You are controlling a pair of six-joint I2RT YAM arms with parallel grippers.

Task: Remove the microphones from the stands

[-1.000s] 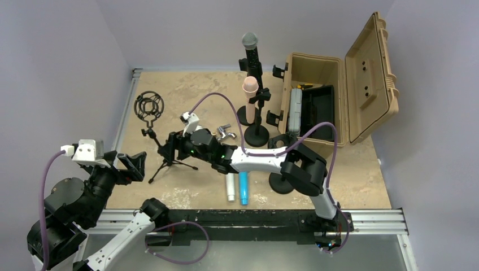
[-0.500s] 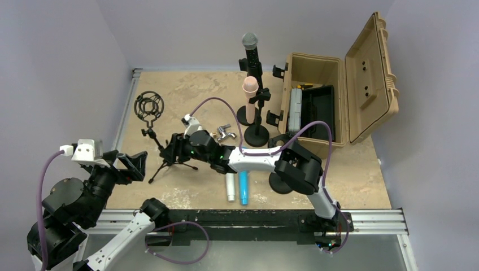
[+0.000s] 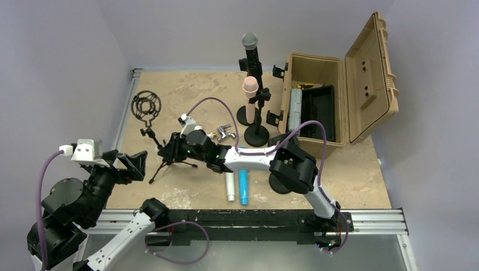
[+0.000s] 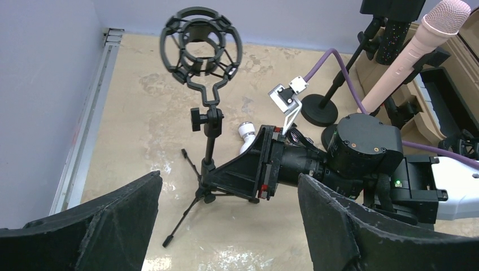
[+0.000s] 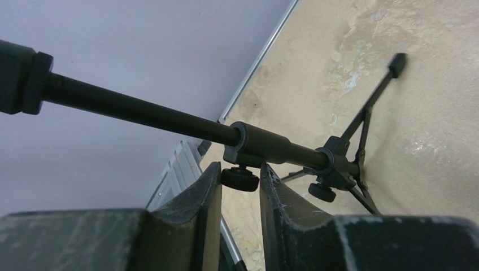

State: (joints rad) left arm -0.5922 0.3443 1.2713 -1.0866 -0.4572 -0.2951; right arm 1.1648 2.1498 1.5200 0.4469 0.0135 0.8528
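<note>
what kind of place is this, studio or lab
Likely a robot lab cell, not a studio: plain walls box in the table, a metal rail edges it, microphones stand staged.

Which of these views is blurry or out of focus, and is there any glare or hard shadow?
Top view: even soft light, sharp throughout, faint shadows on the table, no glare. Left wrist view: the stand is crisp; the left fingers along the bottom are dark and slightly soft. Right wrist view: the right fingers fill the bottom, dim and soft, the stand's pole sharp.
</note>
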